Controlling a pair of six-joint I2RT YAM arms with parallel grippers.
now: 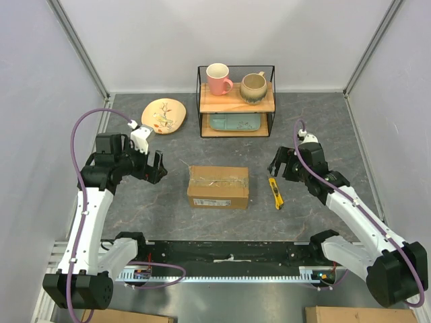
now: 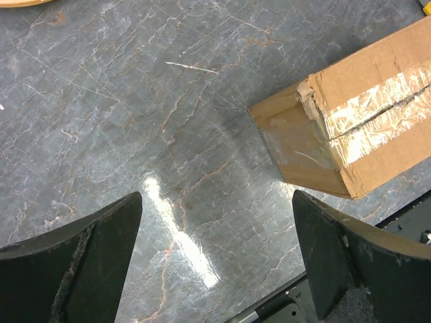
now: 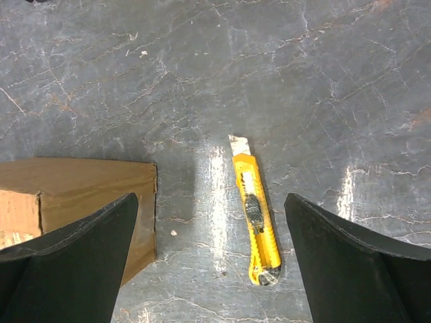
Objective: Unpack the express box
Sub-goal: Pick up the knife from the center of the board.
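Left gripper [image 2: 215, 202] spread wide, holding nothing, above the table [image 2: 135, 101] just left of the box [image 1: 218, 186]; right gripper [image 3: 210, 202] equally wide and empty over a yellow knife [image 3: 257, 222] lying right of the box; box taped shut, mid-table.

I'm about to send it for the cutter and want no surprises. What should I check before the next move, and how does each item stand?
1. Right hand open and empty: ok.
2. Left hand open and empty: ok.
3. Yellow knife lies free, apart from the express box: ok.
4. Knife sits within the right hand's opening in the wrist view: ok.
5. Blade tip out of the handle: ok.
6. Box flaps closed, tape on the seam facing up: ok.
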